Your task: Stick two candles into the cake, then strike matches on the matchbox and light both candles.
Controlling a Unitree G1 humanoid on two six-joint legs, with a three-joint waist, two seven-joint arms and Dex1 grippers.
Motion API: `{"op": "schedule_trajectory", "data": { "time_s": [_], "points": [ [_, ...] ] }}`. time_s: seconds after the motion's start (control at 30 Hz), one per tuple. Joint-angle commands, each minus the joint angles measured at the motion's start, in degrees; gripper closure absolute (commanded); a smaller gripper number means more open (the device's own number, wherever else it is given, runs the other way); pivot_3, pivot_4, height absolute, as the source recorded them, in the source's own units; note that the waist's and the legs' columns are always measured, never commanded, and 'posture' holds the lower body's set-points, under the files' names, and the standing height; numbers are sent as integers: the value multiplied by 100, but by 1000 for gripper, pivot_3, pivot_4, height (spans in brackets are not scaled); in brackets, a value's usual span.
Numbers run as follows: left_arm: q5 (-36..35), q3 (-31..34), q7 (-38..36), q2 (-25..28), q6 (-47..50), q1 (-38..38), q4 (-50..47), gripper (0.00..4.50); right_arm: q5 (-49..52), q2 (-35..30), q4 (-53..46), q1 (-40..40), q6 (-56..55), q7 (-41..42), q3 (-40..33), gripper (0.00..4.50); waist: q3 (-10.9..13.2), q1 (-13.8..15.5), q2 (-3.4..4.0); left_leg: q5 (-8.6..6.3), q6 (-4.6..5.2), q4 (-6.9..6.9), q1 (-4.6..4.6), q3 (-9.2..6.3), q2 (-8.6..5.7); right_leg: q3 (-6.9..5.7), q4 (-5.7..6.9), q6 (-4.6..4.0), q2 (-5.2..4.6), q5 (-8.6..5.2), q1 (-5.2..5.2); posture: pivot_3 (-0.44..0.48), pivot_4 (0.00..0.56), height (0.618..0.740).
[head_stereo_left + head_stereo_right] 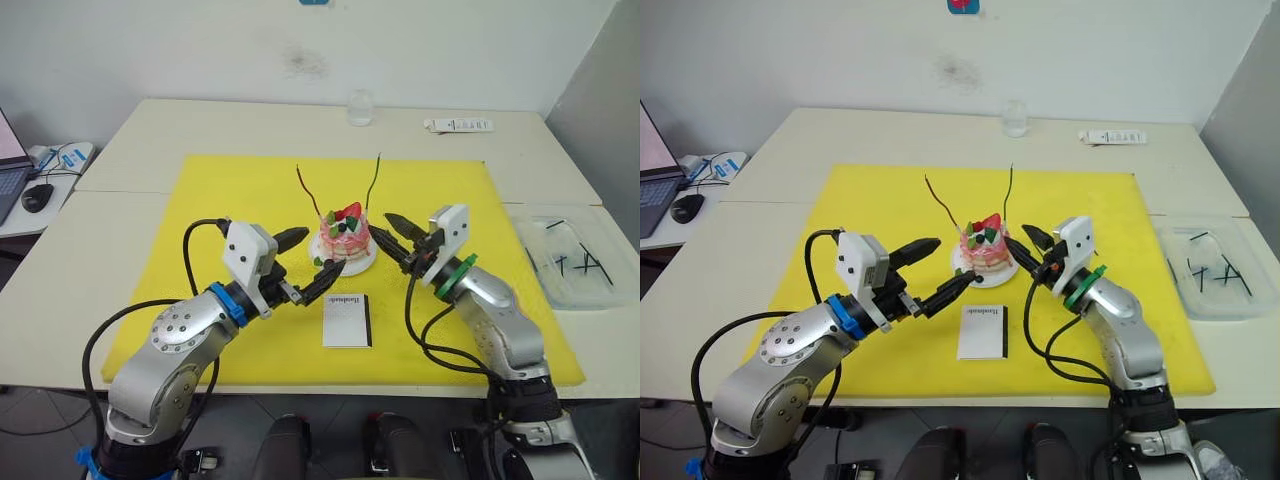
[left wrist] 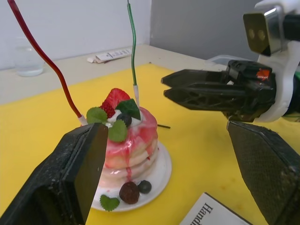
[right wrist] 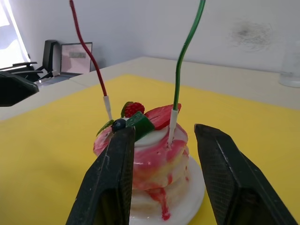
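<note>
candles [image 1: 310, 195] already planted in cake [image 1: 342, 238] at frame centre, red-brown leaning left, green [image 1: 373, 181] upright; matchbox [image 1: 347, 320] flat just below. left gripper [image 1: 300, 262] and right gripper [image 1: 392, 238] both spread, empty, flanking the plate. next, probably matches [image 1: 578, 262] from mat right of cake: back away gently, without brushing the candles.

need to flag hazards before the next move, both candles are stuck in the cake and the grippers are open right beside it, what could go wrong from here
1. The left gripper and right gripper flank the cake closely; a careless withdrawal could nudge it or its plate.
2. The red-brown candle leans outward on a thin stem, so a brush could tip it.
3. The matches lie on the mat just right of the cake, so fetching them may be awkward.
</note>
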Motion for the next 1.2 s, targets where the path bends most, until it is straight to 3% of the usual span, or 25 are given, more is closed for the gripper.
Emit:
{"op": "schedule_trajectory", "data": {
  "time_s": [0.03,0.3,0.47,0.5,0.6,0.7,0.83,1.0,1.2],
  "points": [
    [-175,99,-177,110,-22,159,-226,0,292,-338,-664,225,237,249,-137,2422,0,0,0,0,0,0,-3,0,0,-1,-2,0,-1,0,-2,0,150,740],
    [-602,412,-854,665,119,210,4,0,957,-1441,-1384,562,976,1025,-250,2422,0,5,0,0,0,1,-5,-5,-2,-10,-5,-5,-5,-3,-3,0,150,740],
    [-1405,617,-1198,1139,929,104,145,0,1153,-1930,-1442,595,1082,1416,-306,2422,1,6,0,0,0,0,-6,-5,-2,-12,-6,-18,-6,-11,-3,0,150,740],
    [-1690,690,-1197,1216,1208,71,183,0,1200,-1987,-1437,588,1096,1465,-315,2586,1,5,0,0,0,0,-6,-5,-2,-12,-6,-17,-6,-10,-3,0,150,740],
    [-3048,1029,-808,1354,2358,-248,511,0,1129,-2183,-1407,564,1023,1653,-230,3305,3,6,-4,0,0,-1,-8,-9,-2,-17,-6,-16,-6,-12,-3,0,150,740],
    [-4271,1237,-257,1496,3318,-649,1149,0,957,-2258,-1417,620,863,1726,-123,4416,4,4,-5,0,0,1,-10,-19,-3,-25,-6,-15,-6,-12,-1,0,150,740],
    [-5414,1261,520,1650,4060,-953,1961,0,561,-2458,-1414,725,502,1945,87,4466,4,1,-6,0,0,1,-9,-19,-3,-25,-6,-13,-6,-11,0,0,150,740],
    [-6711,990,1450,1859,4311,-1028,2657,0,6,-2655,-1112,747,-210,2210,315,4466,6,5,-8,0,0,1,-9,-16,-4,-21,-7,-8,-8,-15,-1,0,150,740],
    [-7573,454,2137,2177,4316,-1216,3064,0,-71,-2617,-1140,752,-278,2245,406,4466,6,11,-8,0,-1,3,-7,-18,-4,-22,3,-8,-11,-14,0,0,150,740]
  ]
}}
